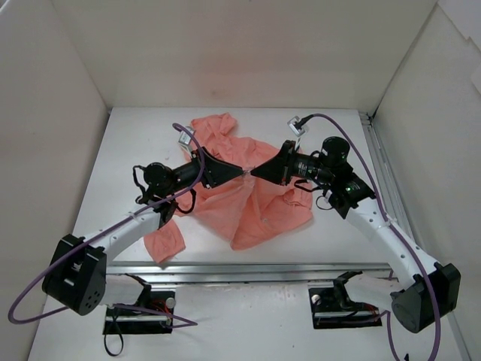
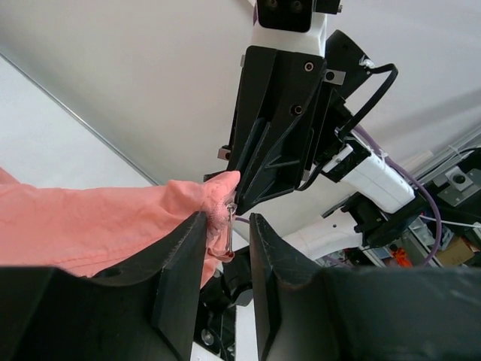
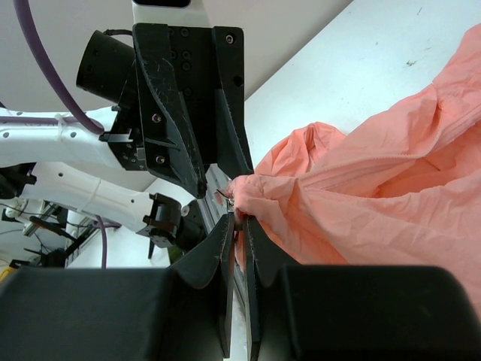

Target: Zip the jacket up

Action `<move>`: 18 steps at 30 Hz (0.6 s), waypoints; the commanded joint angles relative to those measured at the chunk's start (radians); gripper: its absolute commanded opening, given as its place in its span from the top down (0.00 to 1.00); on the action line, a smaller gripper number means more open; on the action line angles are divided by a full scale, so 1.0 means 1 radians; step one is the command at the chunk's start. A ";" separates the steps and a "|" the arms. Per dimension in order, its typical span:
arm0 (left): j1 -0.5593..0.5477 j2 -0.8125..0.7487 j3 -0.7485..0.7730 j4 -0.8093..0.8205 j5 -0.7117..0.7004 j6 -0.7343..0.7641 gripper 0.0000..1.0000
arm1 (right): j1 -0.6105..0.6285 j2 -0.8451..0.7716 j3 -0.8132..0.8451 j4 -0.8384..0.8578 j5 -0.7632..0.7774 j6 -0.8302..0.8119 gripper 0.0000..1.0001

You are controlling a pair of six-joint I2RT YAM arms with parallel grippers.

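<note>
The salmon-pink jacket (image 1: 255, 207) lies crumpled across the middle of the table, with one point of it lifted between the two arms. My right gripper (image 1: 253, 172) comes in from the right and is shut on a bunched fold of the jacket (image 3: 376, 195); its jaws (image 3: 239, 219) pinch the fabric right by the metal zip slider. My left gripper (image 1: 241, 173) faces it tip to tip. In the left wrist view its fingers (image 2: 228, 218) stand apart around the dangling zip pull (image 2: 228, 232). Fabric (image 2: 98, 226) brushes the left finger, and a gap shows on the other side of the pull.
White walls enclose the table on three sides. A metal rail (image 1: 248, 267) runs along the near edge in front of the arm bases, and another rail (image 1: 383, 173) runs along the right side. Purple cables (image 1: 188, 135) loop over both arms.
</note>
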 commanded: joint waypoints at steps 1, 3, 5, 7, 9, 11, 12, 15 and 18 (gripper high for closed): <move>0.004 -0.075 0.017 -0.026 0.021 0.076 0.73 | -0.007 0.004 0.053 0.074 -0.013 -0.009 1.00; 0.004 -0.093 0.020 -0.076 0.007 0.108 0.70 | -0.007 0.007 0.056 0.074 -0.014 -0.011 1.00; 0.004 -0.116 0.036 -0.162 -0.002 0.162 0.68 | -0.007 0.007 0.056 0.073 -0.013 -0.009 1.00; 0.004 -0.133 0.052 -0.221 -0.004 0.198 0.67 | -0.007 0.004 0.058 0.074 -0.016 -0.009 1.00; 0.004 -0.139 0.053 -0.255 -0.013 0.214 0.67 | -0.005 0.005 0.056 0.073 -0.016 -0.009 1.00; 0.004 -0.144 0.054 -0.257 -0.015 0.220 0.66 | -0.007 0.004 0.056 0.073 -0.016 -0.011 1.00; 0.004 -0.144 0.056 -0.254 -0.010 0.219 0.66 | -0.007 0.005 0.056 0.073 -0.016 -0.009 1.00; 0.004 -0.130 0.068 -0.248 0.005 0.216 0.66 | -0.007 0.004 0.056 0.073 -0.016 -0.009 1.00; -0.005 -0.121 0.082 -0.257 0.008 0.226 0.66 | -0.007 0.004 0.058 0.071 -0.022 -0.009 1.00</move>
